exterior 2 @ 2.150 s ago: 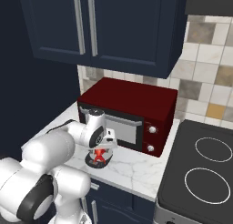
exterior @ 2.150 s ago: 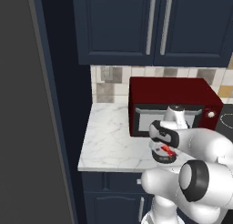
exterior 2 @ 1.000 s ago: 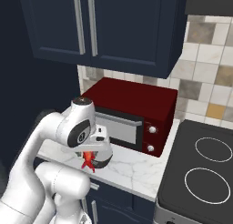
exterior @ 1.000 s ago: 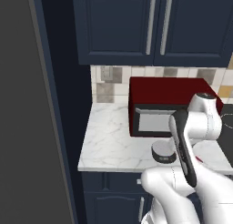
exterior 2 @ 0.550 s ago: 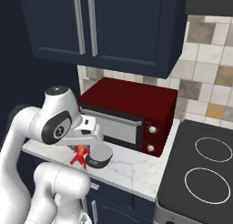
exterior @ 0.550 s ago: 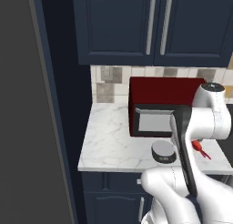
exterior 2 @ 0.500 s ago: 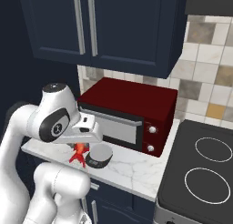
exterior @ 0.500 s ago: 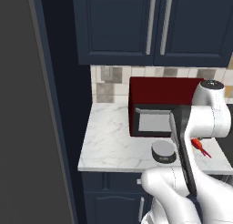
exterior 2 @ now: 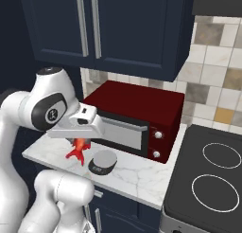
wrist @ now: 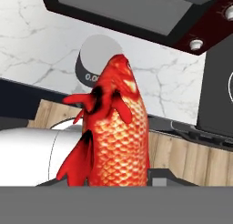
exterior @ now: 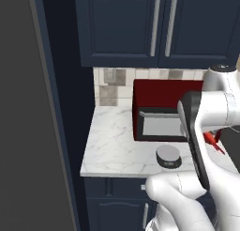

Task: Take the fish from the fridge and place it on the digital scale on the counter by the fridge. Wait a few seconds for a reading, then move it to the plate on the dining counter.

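Note:
My gripper (exterior 2: 80,141) is shut on the orange-red fish (exterior 2: 78,150), which hangs tail-down in the air. In the hand view the fish (wrist: 113,132) points head-first toward the scale (wrist: 96,59). The round dark grey scale (exterior 2: 103,161) sits bare near the front edge of the short marble counter (exterior 2: 137,177), just in front of the microwave. The fish (exterior: 213,142) is held apart from the scale (exterior: 168,155), nearer to me than the counter's front edge. The fridge (exterior: 26,112) is the tall dark grey wall at far left. The plate and the dining counter are out of view.
A red microwave (exterior 2: 142,106) stands at the back of the counter (exterior: 112,143), under navy wall cabinets (exterior: 154,26). A black stovetop (exterior 2: 212,177) adjoins the counter on the right. Wooden floor (wrist: 200,159) lies below the fish. My own arm (exterior: 206,131) covers the counter's right end.
The fish has been lifted off the scale and carried back from the counter toward me. The arm has swung up and round, and the scale now sits bare.

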You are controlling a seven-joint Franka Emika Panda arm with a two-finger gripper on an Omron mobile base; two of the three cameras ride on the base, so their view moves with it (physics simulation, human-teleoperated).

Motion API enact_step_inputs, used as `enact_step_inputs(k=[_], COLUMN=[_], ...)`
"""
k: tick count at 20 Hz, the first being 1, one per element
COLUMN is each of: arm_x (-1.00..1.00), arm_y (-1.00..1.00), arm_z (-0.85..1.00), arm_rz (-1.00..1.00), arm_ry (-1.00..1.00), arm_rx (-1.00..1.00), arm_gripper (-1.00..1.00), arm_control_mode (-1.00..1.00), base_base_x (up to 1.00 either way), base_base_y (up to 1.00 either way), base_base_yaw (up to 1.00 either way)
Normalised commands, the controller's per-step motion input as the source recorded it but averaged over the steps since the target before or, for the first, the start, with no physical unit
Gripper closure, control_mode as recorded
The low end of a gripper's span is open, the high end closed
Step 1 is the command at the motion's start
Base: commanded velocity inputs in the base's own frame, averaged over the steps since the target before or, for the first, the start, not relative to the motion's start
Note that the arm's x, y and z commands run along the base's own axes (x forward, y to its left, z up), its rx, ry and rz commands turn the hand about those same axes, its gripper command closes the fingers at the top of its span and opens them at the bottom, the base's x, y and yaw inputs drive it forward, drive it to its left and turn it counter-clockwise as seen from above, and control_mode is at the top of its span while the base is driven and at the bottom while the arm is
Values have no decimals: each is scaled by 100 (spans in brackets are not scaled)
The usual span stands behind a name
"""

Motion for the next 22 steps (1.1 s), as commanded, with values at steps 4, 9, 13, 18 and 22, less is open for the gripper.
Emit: enact_step_inputs(k=[4,9,13,18,22], arm_x=[0,-1,0,-5,0], arm_y=[-40,-7,0,-2,0], arm_z=[-2,1,0,0,0], arm_rz=[0,0,0,0,0], arm_ry=[0,0,0,0,0], arm_rx=[6,1,0,0,0], arm_gripper=[100,100,100,100,100], arm_control_mode=[-100,-100,-100,100,100], base_base_x=[0,0,0,-10,-79], base_base_y=[0,0,0,-9,-95], base_base_yaw=[0,0,0,-3,-36])
